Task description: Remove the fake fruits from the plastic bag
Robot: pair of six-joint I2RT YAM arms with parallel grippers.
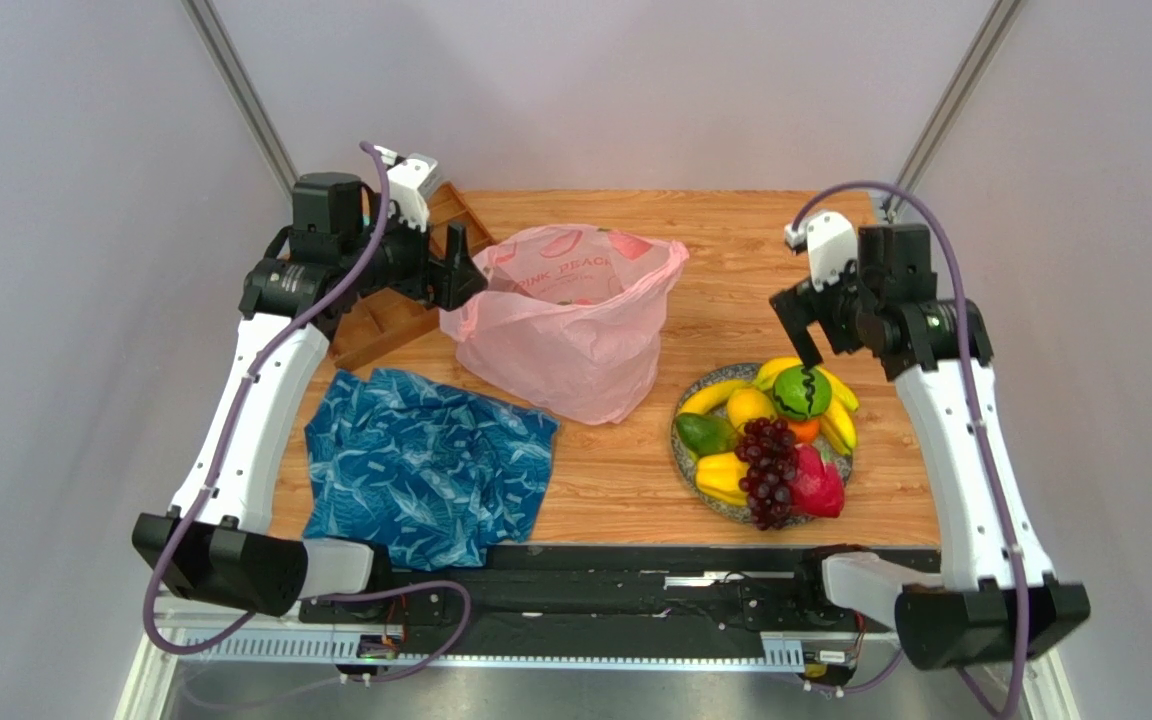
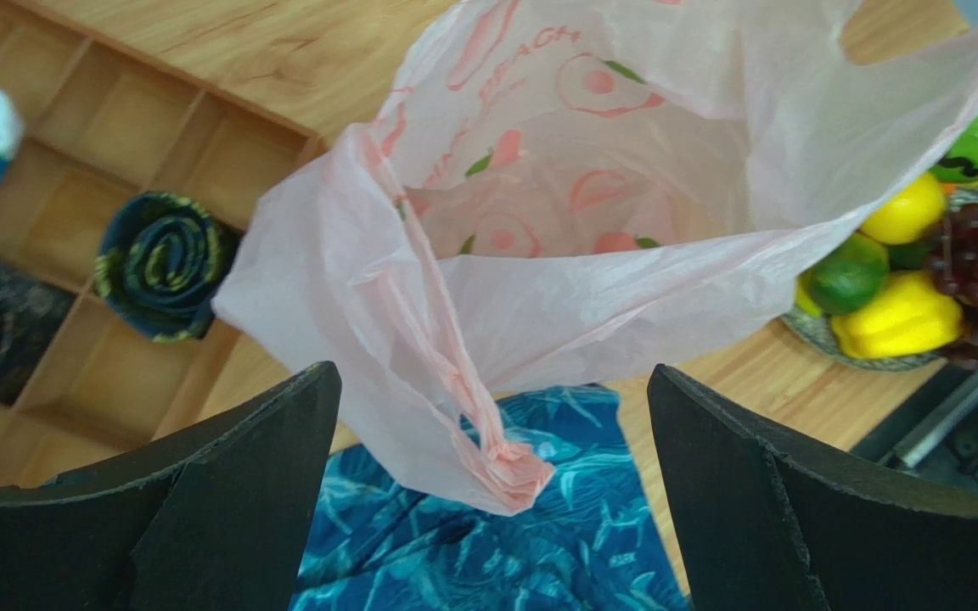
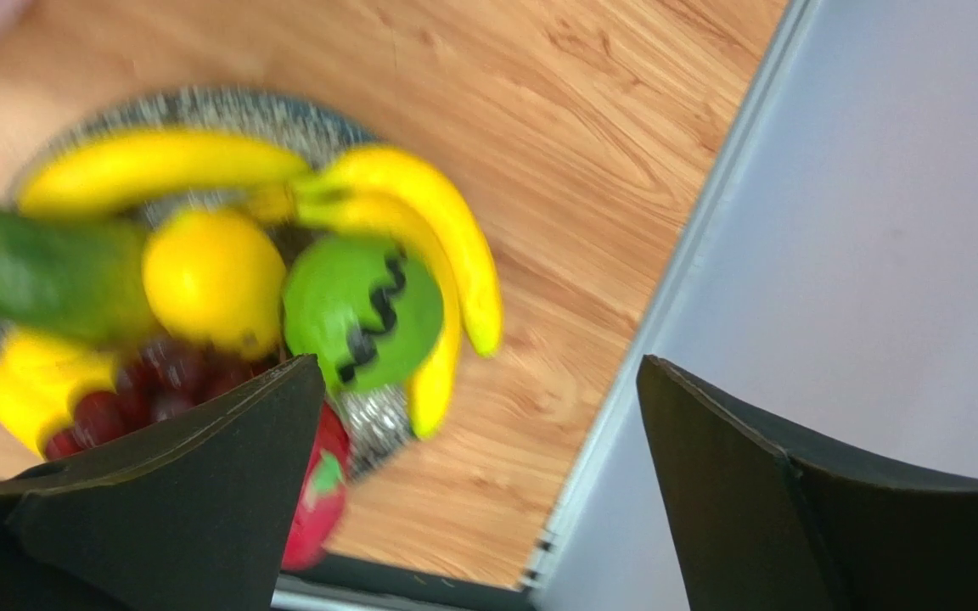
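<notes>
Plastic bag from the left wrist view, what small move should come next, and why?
Probably draw the left gripper back from the plastic bag: the bag's inside looks empty, the fake fruits are piled on the plate, and the right gripper, open like the left, holds nothing.

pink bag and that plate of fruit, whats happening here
Two robot arms are tasked with emptying the plastic bag. The fake fruits sit piled on a plate, and no fruit shows inside the bag. The left gripper hovers at the bag's handle, the right gripper above the plate, both jaws open, holding nothing.
</notes>
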